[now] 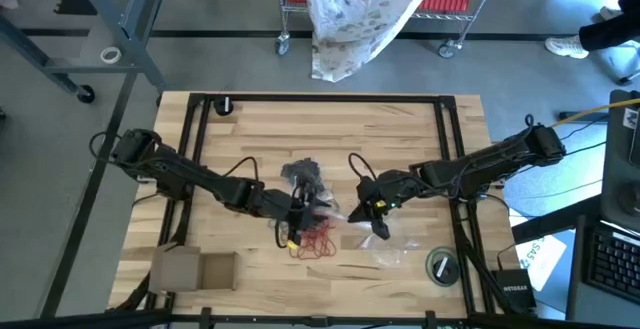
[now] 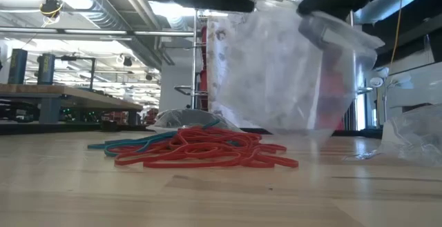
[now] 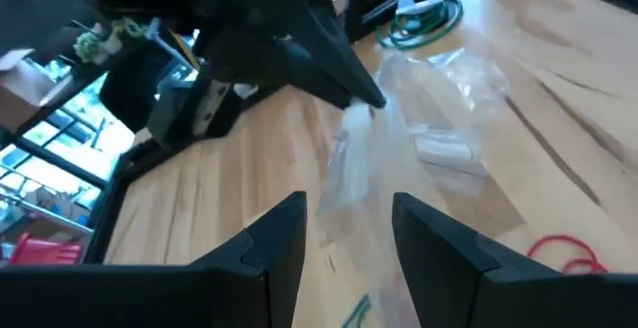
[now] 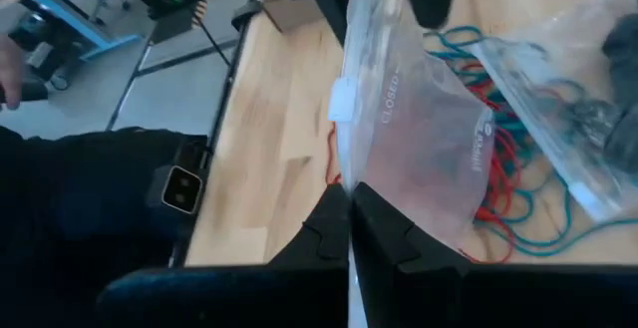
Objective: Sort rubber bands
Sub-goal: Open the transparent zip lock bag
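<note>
A: The right hand [image 4: 349, 203] has its fingers pressed together on one edge of the clear zip bag [image 4: 414, 129], which hangs above the worktop [image 1: 400, 129]. What should the left one do?

B: The left hand [image 3: 349, 238] faces the bag with its fingers apart. I'd bring them to the bag's mouth and spread it slowly, without yanking it from the other grip.

A: And the rubber bands [image 2: 200, 151]?

B: Heaped loose on the worktop beneath the bag, red over teal; a dark lot sits in another bag [image 4: 588, 99] nearby.

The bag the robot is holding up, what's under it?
Under the bag, red and teal rubber bands lie piled on the table. The bag covers part of the pile.
</note>
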